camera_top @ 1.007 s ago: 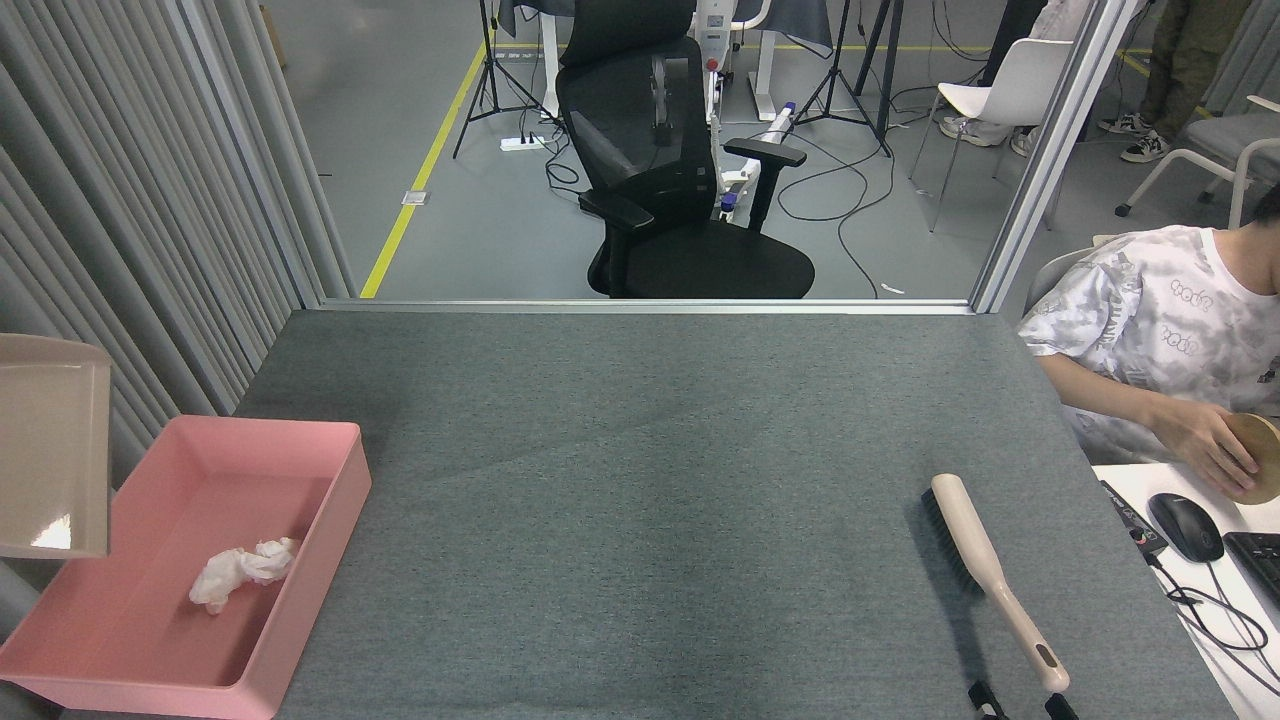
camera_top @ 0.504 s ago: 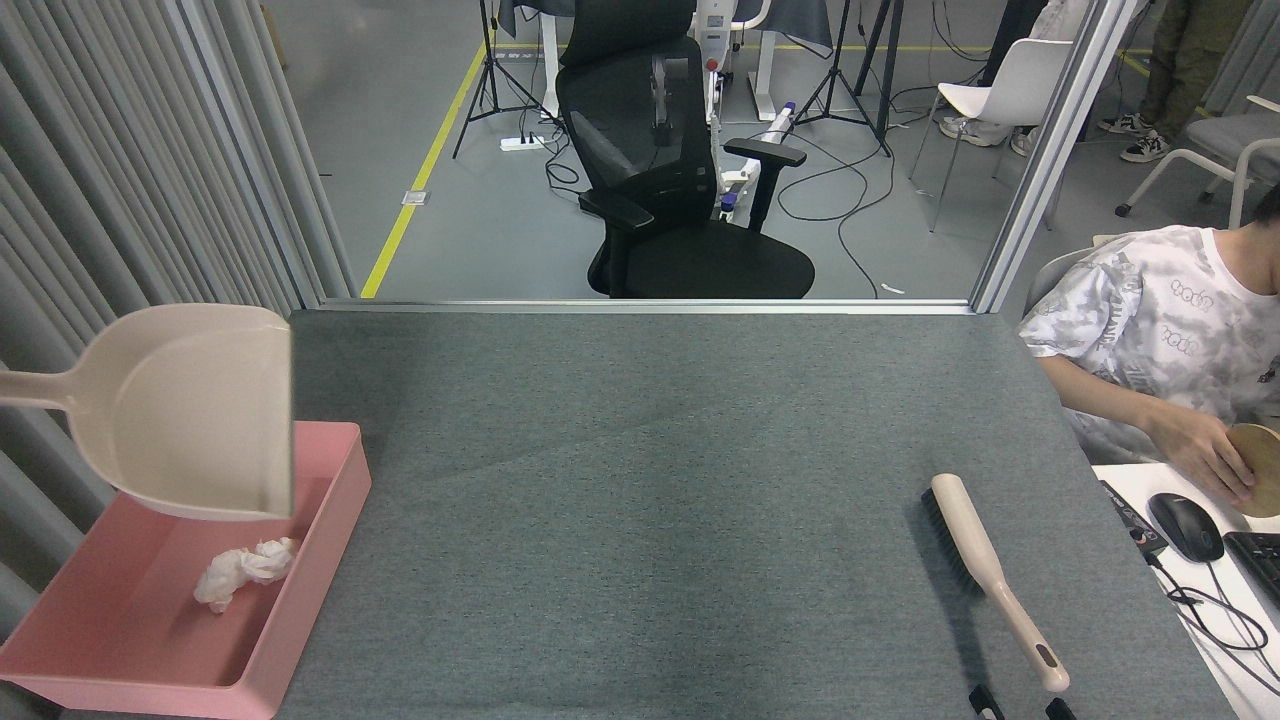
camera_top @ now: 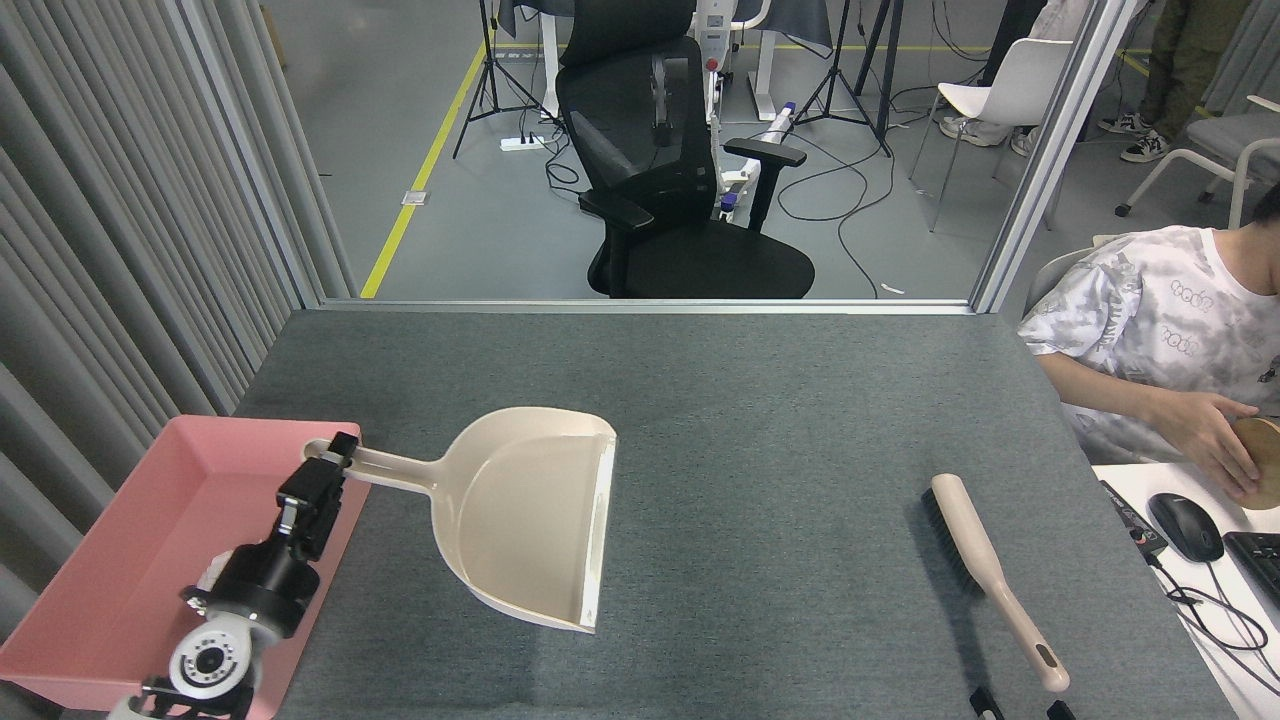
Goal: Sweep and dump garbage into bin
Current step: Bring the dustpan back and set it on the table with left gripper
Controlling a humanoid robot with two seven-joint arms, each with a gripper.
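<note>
Holding the dustpan [camera_top: 530,515] by its handle, the left gripper [camera_top: 335,458] is clamped shut.
Right of the bin [camera_top: 150,540], its mouth faces right, handle pointing left; the right gripper's [camera_top: 1020,706] fingers can't be judged.

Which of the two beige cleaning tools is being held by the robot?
The dustpan: the left gripper is shut on the end of its handle, beside the pink bin. The brush lies alone on the table's right side, with nothing gripping it.

Grey felt counter [camera_top: 760,420]. Black office chair [camera_top: 670,180] behind the far edge, white chair [camera_top: 1010,90] farther right. Seated person [camera_top: 1150,330] at right, hand on a round wooden object [camera_top: 1262,460]; black mouse [camera_top: 1185,527] and keyboard corner [camera_top: 1262,562] nearby.
</note>
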